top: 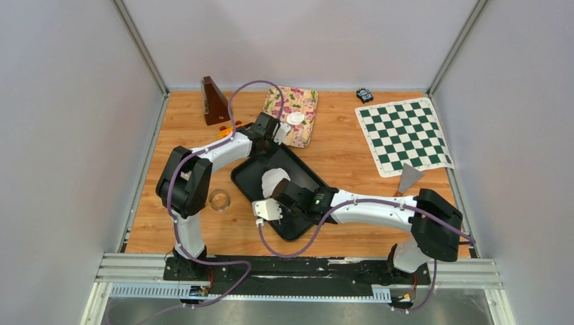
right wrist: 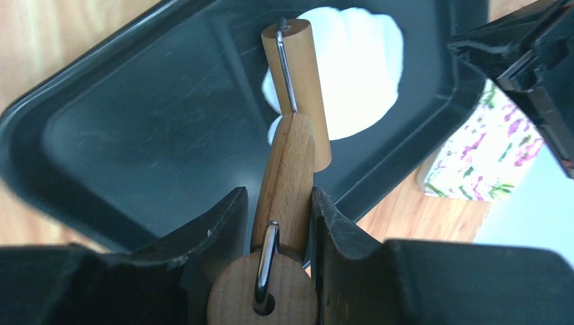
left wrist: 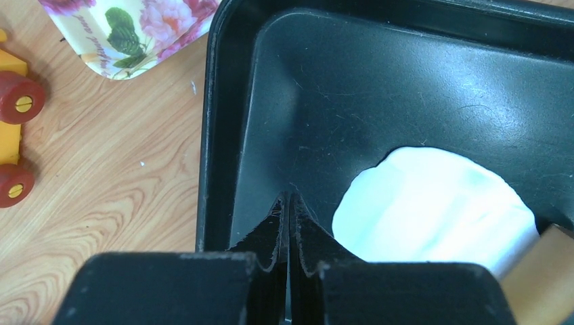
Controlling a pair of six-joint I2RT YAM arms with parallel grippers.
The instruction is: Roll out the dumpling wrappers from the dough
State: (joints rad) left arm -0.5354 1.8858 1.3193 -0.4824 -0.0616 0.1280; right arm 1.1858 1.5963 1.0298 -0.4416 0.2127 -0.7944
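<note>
A white dough sheet [top: 270, 180] lies in the black tray [top: 308, 175]. My right gripper [top: 287, 191] is shut on the handle of a wooden roller [right wrist: 287, 177]. The roller's cylinder [right wrist: 302, 80] rests on the near edge of the dough [right wrist: 355, 64]. My left gripper [top: 265, 139] is shut and empty. Its tips [left wrist: 290, 200] sit low over the tray's far left corner [left wrist: 223, 135], beside the dough [left wrist: 433, 210]. A round white dumpling wrapper [top: 295, 118] lies on the floral plate [top: 303, 101] behind the tray.
A clear ring cutter [top: 218, 200] sits left of the tray. A brown metronome [top: 215, 101] and a yellow toy with red wheels [left wrist: 13, 135] are at the back left. A chessboard [top: 404, 135], a scraper [top: 408, 179] and a small black object [top: 364, 95] are at the right.
</note>
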